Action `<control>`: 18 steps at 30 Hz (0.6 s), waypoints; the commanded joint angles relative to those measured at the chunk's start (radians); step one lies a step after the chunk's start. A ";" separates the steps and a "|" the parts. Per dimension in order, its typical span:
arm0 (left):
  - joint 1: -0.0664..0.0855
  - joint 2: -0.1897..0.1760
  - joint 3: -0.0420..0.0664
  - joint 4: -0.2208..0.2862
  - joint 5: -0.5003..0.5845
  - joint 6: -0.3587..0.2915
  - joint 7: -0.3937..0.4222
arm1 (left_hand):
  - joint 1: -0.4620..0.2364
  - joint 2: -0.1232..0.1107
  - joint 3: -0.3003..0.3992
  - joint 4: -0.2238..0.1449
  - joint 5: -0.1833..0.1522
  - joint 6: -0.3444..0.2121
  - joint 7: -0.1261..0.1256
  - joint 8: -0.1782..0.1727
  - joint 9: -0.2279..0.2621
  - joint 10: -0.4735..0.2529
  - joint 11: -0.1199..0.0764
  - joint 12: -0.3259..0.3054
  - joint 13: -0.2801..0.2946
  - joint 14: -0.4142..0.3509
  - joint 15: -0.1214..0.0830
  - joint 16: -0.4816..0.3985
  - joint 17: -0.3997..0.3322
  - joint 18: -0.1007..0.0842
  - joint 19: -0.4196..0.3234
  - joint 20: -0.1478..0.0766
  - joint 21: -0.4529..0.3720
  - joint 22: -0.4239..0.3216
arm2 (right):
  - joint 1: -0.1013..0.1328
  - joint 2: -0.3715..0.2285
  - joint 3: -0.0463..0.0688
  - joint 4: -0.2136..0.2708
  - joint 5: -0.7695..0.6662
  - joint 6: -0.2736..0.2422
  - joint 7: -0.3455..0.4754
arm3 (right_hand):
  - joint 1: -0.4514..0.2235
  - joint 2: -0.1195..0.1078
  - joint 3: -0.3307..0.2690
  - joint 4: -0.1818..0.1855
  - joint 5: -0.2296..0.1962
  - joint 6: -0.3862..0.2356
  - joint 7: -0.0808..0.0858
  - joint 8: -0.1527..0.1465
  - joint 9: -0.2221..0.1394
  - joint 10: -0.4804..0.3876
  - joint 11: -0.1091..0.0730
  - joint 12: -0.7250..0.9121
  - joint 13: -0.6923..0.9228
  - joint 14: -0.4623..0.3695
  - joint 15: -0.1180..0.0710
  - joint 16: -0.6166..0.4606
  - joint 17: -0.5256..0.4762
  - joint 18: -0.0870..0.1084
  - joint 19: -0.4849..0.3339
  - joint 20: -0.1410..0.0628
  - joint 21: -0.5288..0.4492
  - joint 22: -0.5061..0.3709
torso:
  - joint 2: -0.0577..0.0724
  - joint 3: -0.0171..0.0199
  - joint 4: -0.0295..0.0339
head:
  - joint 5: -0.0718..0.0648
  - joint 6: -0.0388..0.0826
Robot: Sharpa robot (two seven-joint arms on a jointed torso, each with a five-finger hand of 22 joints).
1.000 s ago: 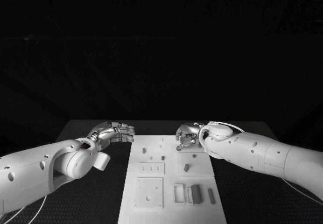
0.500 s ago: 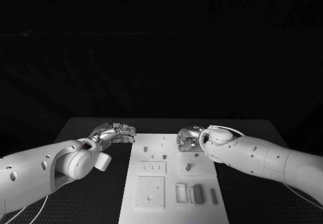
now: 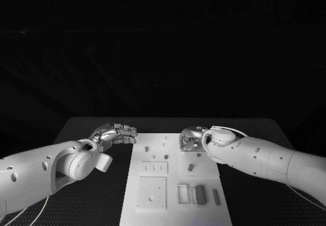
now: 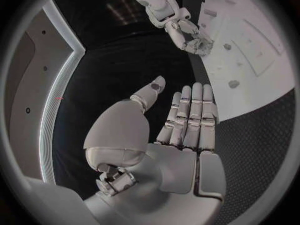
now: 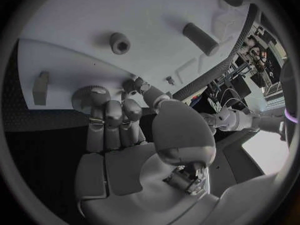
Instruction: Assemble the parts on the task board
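On the white task board [image 3: 173, 188] at mid-tabletop [image 3: 81, 127], we see grey parts [image 3: 198, 194] waiting as our right robot hand [image 3: 190, 140] curls over the far edge, contents unclear, and the left robot hand [image 3: 117, 134] hovers beside it, empty, fingers together.

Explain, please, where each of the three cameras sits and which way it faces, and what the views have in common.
Head view: sits on the robot's head and looks down at the table; both white arms enter, left hand beside the task board, right hand at its far end.
Left wrist view: behind the left hand, which is flat with nothing in it; faces the board's edge and the right hand.
Right wrist view: behind the right hand, fingers curled at the board.
Shared: all three show the board and the right hand.
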 commanded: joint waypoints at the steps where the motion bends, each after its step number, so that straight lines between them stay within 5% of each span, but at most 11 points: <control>1: 0.001 0.002 0.001 0.000 0.005 0.019 0.005 | -0.012 0.002 -0.005 0.001 0.004 -0.006 0.016 -0.005 -0.001 0.000 0.003 -0.006 -0.001 0.002 0.006 -0.005 0.001 -0.013 0.000 -0.006 -0.007 -0.001 | -0.002 0.000 -0.001 -0.008 -0.016 -0.005 -0.004 | -0.006 0.005 0.008 0.000 0.003 0.011 0.000 -0.001 -0.002 0.008 -0.002 0.004 -0.002 0.017 -0.005 0.009 0.004 0.015 -0.002 -0.008 0.008 0.025 | 0.005 0.0008 0.0003 | -0.001 0.001; 18: 0.001 0.004 0.001 -0.007 0.003 0.028 -0.001 | -0.013 0.005 -0.006 0.001 0.004 -0.006 0.017 -0.006 -0.001 0.000 0.003 -0.009 0.000 0.002 0.006 -0.007 0.003 -0.015 0.001 -0.008 -0.009 -0.002 | -0.005 -0.004 -0.001 -0.005 -0.020 -0.003 -0.001 | 0.002 0.010 0.017 -0.002 0.003 0.041 -0.009 0.010 0.009 0.011 -0.010 0.010 -0.007 0.019 -0.013 0.016 0.005 0.015 -0.008 -0.012 0.022 0.024 | 0.015 0.0009 0.0015 | -0.002 0.008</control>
